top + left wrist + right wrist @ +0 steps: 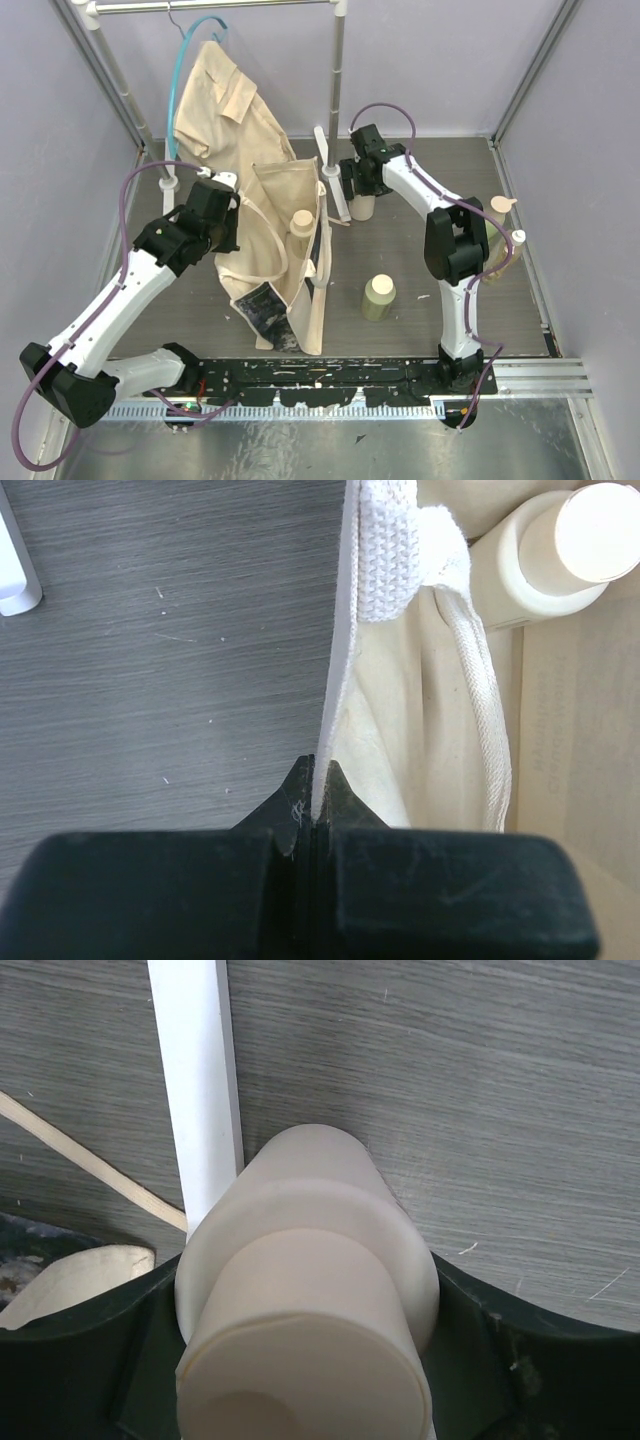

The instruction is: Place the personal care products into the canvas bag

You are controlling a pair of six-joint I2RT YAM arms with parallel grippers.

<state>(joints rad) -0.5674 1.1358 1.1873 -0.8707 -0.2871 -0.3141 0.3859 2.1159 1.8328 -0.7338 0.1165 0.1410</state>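
The right tool (305, 1350) is wrapping a cream bottle (300, 1190) at its shoulder, just under the round cap. In the wrist view both dark jaws are lying against the bottle's sides with no gap showing, so I am reading this as a grip taken rather than a hover. The bottle is standing upright at the far side of the table (420, 320), touching or just beside the white rack foot (195, 1080), to the right of the bag.

The left tool (312, 785) is pinching the canvas bag (285, 260), jaws together on a thin edge of the rim next to a webbing handle, and so is holding the mouth up and open. One capped bottle (560, 550) is already sitting inside against the bag's wall. A yellow-green bottle (378, 297) is standing on the table between the bag and the right arm. Two more bottles (515, 245) are waiting near the right edge, partly hidden by that arm.

The gripped bottle is looking like smooth, rigid plastic, probably light. Being round, it is likely to swivel or slide between flat jaws. The body below the shoulder seems a safer hold than the cap, which might turn. The bag is soft and floppy, so its mouth is probably depending on that rim pinch.
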